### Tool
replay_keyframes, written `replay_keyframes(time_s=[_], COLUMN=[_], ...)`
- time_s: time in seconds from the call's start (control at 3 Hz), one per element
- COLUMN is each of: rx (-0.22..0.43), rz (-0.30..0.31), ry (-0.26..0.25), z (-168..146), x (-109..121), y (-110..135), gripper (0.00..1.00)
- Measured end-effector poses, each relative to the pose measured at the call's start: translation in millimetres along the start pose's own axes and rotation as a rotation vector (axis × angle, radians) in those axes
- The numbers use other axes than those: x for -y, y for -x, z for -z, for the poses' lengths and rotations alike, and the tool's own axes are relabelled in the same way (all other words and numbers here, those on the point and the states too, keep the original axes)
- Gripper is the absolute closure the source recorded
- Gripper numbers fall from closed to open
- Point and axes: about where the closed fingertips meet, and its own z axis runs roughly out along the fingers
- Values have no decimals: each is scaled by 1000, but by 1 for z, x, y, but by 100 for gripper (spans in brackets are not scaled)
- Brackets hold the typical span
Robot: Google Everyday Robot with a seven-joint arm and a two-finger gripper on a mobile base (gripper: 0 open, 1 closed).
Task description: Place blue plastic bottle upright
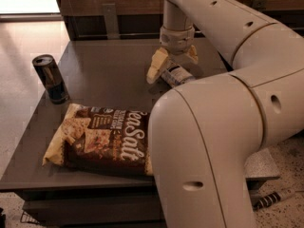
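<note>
The blue plastic bottle (pixel 176 75) lies on its side on the dark table (pixel 114 65), right of the middle, its near end partly hidden by my arm. My gripper (pixel 174 62) hangs straight down over it. Its cream fingers (pixel 156 66) are spread apart, one on each side of the bottle's upper end. The jaws stand open around the bottle and are not closed on it. The bottle's cap is not visible.
A dark slim drink can (pixel 50 78) stands upright near the table's left edge. A brown snack bag (pixel 102 139) lies flat at the front. My big white arm (pixel 213 127) covers the table's right side. A wall (pixel 109 13) runs along the back.
</note>
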Motion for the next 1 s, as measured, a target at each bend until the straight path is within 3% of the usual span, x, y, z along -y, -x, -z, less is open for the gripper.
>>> replay_keyframes(time_s=[0.33,1.0], rx=[-18,11], rz=[-31,-25], ry=[10,0], z=[-17,-12], x=[0,1], y=[-6,4], gripper=[23,71])
